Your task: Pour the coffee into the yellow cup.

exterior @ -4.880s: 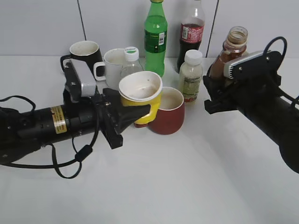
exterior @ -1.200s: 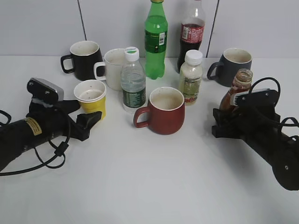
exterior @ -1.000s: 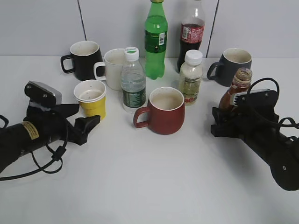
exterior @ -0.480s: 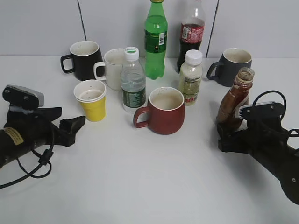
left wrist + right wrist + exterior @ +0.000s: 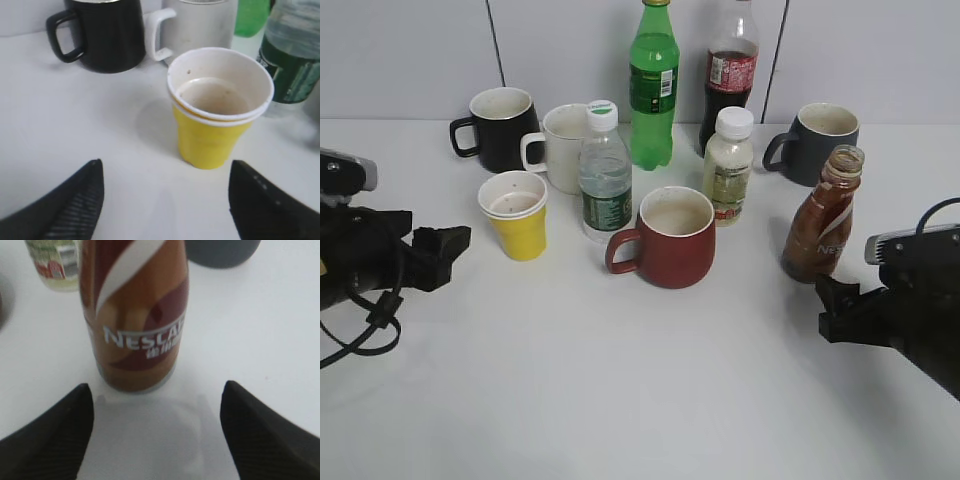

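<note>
At the left edge of the white table (image 5: 620, 400), the left gripper (image 5: 440, 255) hovers low with its 2 black fingers (image 5: 65, 202) spread wide and nothing between them. Just ahead of it, apart from both fingers, the small tapered yellow paper cup with a white rolled rim (image 5: 514, 214) stands upright; the left wrist view shows only a pale bottom inside it. Behind the cup stand a black handled mug (image 5: 500, 128) and a cream-white handled mug (image 5: 558, 147). To the right of the cup is a clear water bottle with a white cap and green label (image 5: 605, 184), then a tall green soda bottle (image 5: 653, 84) at the back, and a dark-red handled mug (image 5: 666, 237) in front. Next come a small pale bottle with a white cap (image 5: 728, 165), a tall red-labelled cola bottle (image 5: 731, 68) and a grey mug (image 5: 817, 143). The uncapped curvy brown Nescafe coffee bottle (image 5: 823, 218) stands upright on the table, right of centre. The right gripper (image 5: 840, 310) sits near it, fingers parted and clear of the bottle.
</note>
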Robot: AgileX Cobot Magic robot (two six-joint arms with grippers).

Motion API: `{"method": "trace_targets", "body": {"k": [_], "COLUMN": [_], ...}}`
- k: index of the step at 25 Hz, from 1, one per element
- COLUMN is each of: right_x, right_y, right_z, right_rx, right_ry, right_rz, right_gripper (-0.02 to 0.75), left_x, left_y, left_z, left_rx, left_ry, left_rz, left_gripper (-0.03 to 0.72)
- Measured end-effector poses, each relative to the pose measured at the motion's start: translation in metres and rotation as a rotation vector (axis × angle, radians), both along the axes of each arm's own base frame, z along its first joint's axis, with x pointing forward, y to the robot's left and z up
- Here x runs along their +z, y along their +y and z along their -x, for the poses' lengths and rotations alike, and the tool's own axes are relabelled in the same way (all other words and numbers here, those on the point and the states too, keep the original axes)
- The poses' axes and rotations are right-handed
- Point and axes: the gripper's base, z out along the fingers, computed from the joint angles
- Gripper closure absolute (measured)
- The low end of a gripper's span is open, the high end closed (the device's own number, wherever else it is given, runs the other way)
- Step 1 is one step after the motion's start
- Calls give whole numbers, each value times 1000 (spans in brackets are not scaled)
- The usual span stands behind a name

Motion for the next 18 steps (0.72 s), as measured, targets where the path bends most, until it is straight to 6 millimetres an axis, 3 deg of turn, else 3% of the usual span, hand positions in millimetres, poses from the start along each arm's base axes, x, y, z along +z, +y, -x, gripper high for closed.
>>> {"method": "trace_targets", "body": {"k": [14, 15, 18], "right_x": [46, 51, 73], "right_y": [2, 4, 9], "right_z": [12, 12, 11], "right_rx": [11, 17, 43], "right_ry": [236, 273, 369], "right_rz": [-42, -46, -55], "right_gripper": [153, 153, 155], "left_x": [75, 95, 119], "left_y": [4, 7, 12], "left_z": [47, 54, 69], "left_rx": [72, 61, 53], "left_ry": [190, 203, 207], "left_rz": [11, -7, -28], "left_gripper": [131, 132, 133]}}
